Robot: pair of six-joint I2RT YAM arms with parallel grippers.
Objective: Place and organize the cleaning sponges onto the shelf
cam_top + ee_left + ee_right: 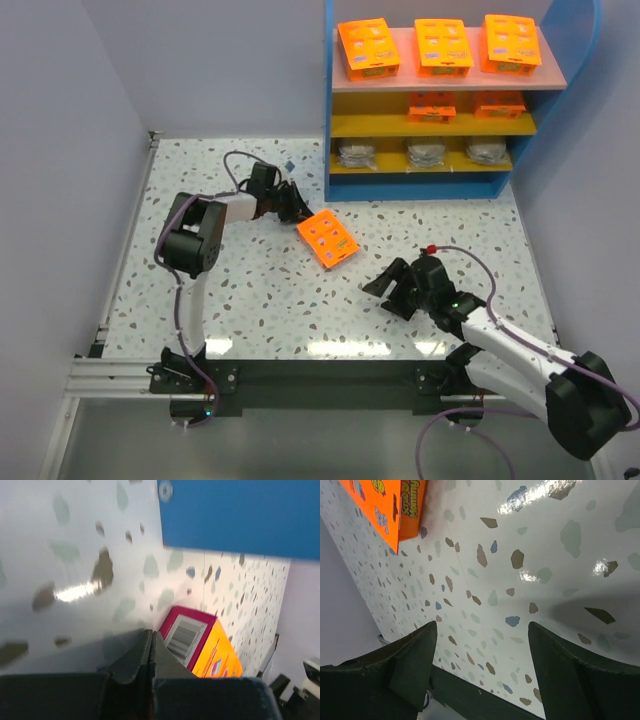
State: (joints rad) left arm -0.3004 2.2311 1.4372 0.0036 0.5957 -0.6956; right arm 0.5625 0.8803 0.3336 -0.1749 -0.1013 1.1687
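Top external: we see the flat orange rectangular sponge pack (328, 238) just at 4 o'clock of our left gripper (299, 211), whose fingers are pressed together. The pack's long axis runs 11-to-5. Our right gripper (387, 293), spread apart and empty, lies farther off.

The left arm (197, 238) rises from its base, folds at the elbow and reaches forward and to the right. Its left gripper (293, 208) has both fingers pressed flat together with nothing between them. The right arm (520, 355) stretches low toward the left, and the right gripper (390, 288) points down with its jaws spread wide and empty.
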